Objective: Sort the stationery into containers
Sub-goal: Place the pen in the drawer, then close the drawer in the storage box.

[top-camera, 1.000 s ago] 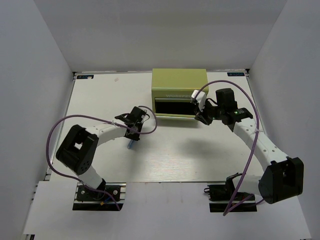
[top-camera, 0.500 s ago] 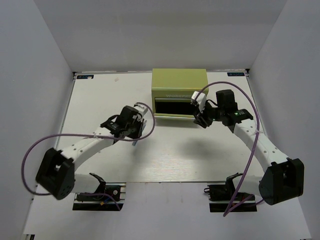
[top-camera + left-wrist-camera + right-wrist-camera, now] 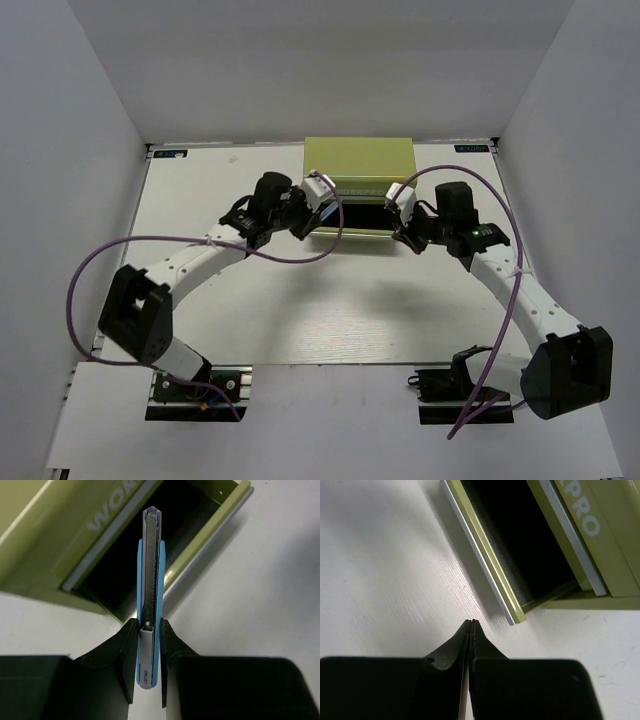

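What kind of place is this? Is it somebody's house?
Probably a robot test lab, not a house: two robot arms mounted at a white table, plain white walls boxing it in, and only one green drawer chest to practise on.

The right gripper (image 3: 471, 626) sits low in the frame, its two dark fingers (image 3: 451, 652) pressed flat against each other so the tips meet. The tips are over the white table (image 3: 380, 580), just off the near corner of the open drawer (image 3: 492, 577). The drawer's inside is dark. Its olive chest (image 3: 620, 555) fills the upper right, with pale letters "PRO" (image 3: 577, 505) on the front
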Tool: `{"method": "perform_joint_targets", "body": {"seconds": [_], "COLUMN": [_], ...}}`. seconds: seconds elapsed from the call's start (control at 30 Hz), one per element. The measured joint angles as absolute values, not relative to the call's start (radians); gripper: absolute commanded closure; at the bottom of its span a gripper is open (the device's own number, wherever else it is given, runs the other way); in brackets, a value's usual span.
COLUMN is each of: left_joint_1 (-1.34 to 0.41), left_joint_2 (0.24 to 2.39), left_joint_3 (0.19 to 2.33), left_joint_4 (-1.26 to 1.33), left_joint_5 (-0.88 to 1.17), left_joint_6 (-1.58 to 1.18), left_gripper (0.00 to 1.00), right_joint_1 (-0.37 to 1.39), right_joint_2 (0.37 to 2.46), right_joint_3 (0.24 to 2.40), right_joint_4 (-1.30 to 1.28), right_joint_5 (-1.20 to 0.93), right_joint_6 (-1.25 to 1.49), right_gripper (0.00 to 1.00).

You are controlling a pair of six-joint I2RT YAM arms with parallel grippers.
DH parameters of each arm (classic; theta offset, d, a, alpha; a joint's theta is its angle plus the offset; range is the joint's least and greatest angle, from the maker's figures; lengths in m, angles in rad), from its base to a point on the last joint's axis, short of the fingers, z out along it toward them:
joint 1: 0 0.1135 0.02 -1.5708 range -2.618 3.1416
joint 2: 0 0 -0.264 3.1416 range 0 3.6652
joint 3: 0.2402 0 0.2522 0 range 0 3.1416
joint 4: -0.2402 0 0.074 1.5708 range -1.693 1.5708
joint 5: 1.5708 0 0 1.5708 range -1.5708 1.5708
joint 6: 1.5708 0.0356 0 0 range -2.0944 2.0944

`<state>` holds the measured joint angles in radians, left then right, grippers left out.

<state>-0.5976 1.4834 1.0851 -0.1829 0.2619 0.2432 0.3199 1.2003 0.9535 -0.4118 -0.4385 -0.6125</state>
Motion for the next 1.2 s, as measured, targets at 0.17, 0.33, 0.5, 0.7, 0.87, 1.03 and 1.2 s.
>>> {"method": "perform_joint_targets", "body": {"seconds": [0.17,0.33,0.5,0.7,0.87,1.03,1.2], "left_joint_1": [-0.598,-0.598,-0.598,-0.6,-0.606,-0.62,-0.624], "left_joint_2": [1.648,1.75,1.822,1.888,1.9,1.896,1.827], "left_joint_3": [1.238,1.322,1.349,1.393,1.426,1.428,1.391], "left_joint_4": [-0.152,-0.135,-0.13,-0.136,-0.146,-0.167,-0.155], "left_joint_5": [0.309,0.342,0.359,0.355,0.355,0.364,0.346], "left_joint_6": [0.342,0.405,0.449,0.49,0.504,0.49,0.466], "left_gripper": [1.0,0.99,0.96,0.77,0.44,0.29,0.29], "right_joint_1": [0.319,0.316,0.315,0.315,0.314,0.315,0.315], "right_joint_2": [1.151,1.136,1.136,1.136,1.136,1.143,1.163], "right_joint_3": [0.921,0.892,0.879,0.878,0.878,0.878,0.879], "right_joint_4": [-0.395,-0.385,-0.384,-0.377,-0.378,-0.412,-0.431], "right_joint_5": [-0.399,-0.385,-0.383,-0.384,-0.408,-0.498,-0.571], "right_joint_6": [-0.609,-0.609,-0.609,-0.609,-0.626,-0.723,-0.817], "right_gripper": [1.0,1.0,1.0,0.99,0.7,0.68,0.98]}}
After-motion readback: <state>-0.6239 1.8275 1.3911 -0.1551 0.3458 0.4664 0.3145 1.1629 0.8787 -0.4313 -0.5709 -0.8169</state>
